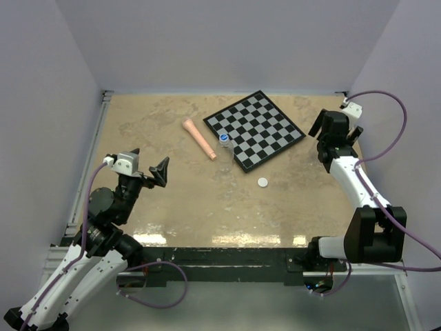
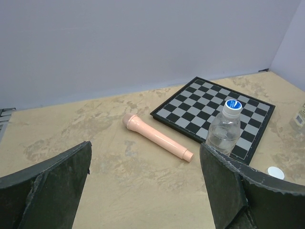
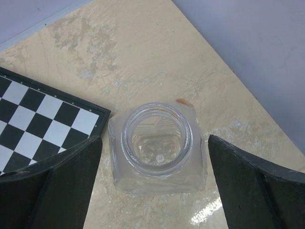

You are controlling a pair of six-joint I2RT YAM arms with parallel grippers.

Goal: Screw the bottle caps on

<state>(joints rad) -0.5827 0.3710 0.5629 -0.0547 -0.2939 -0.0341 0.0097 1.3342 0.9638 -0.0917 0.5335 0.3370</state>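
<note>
Directly under spread right jaws stands an uncapped, empty bottle (image 3: 157, 143); left jaws gape too.

The white cap (image 2: 275, 172) lay almost fully in view just beyond a finger (image 2: 238, 191) of the left gripper (image 2: 145, 149); an object (image 2: 300, 116) was cropped beyond recognition at the frame's right edge; the chessboard (image 3: 40, 117) ran off the right wrist view.

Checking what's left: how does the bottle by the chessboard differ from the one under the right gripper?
The slim bottle wears a blue cap; the wide bottle under the right gripper is uncapped. The slim bottle narrows upward; the wide bottle's mouth is broad. Both are clear, upright.
</note>
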